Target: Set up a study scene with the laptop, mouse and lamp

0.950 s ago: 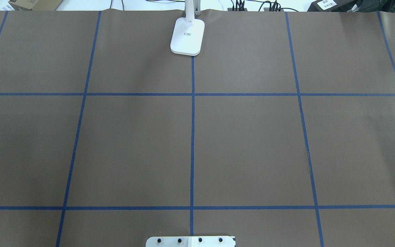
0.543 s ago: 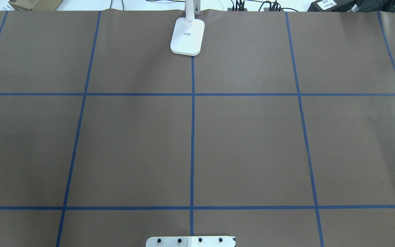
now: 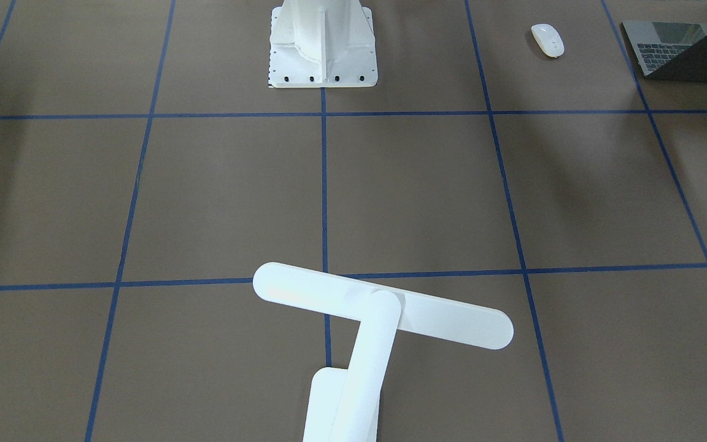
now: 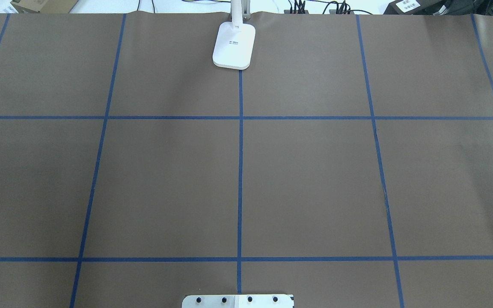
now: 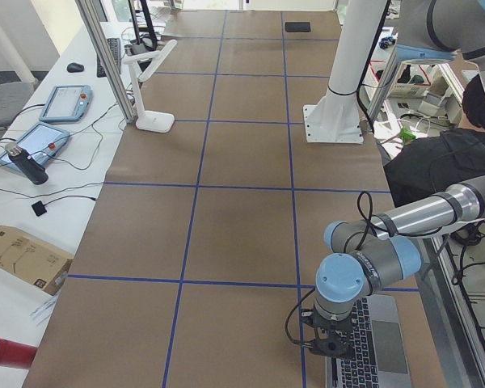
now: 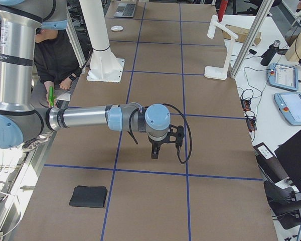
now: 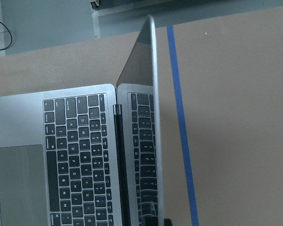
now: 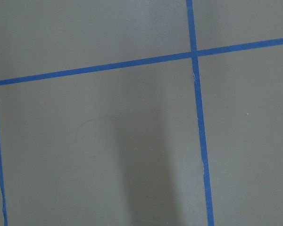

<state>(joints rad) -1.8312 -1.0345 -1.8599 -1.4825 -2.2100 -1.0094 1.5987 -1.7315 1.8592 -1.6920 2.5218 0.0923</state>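
Early stage: the laptop (image 3: pixel 703 58) sits open at the worktop's left robot-side corner, the mouse (image 3: pixel 547 40) near it, and the lamp (image 4: pixel 234 45) mid far edge. The left gripper (image 5: pixel 332 347) hangs over the laptop and the right gripper (image 6: pixel 156 150) over bare worktop. You cannot tell the left's grip, the right is empty, and all three items probably await placing

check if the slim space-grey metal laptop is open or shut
Open: on the slim space-grey metal laptop, the dark screen stands raised off its base, and the black keys and grey trackpad lie exposed.

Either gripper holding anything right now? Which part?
Cannot be told. The left gripper sits at the laptop screen's free edge, grip unconfirmed; the right gripper hangs over the table.
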